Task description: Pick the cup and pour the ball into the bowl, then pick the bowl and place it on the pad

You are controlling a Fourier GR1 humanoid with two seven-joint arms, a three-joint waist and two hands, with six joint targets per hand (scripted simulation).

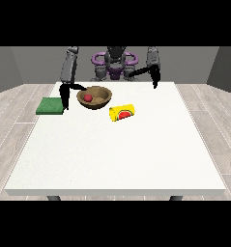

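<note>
Front view, read left to right. A green pad [50,106] lies at the white table's [117,159] left edge. The hand at the view's left [65,100] hangs between pad and wooden bowl [94,97]; whether its fingers are open cannot be told. The bowl holds a red ball [88,98]. Just right, a yellow cup [122,112] lies on its side (watermelon print showing). The hand at the view's right [155,81] hovers well apart, finger state likewise unclear.
</note>
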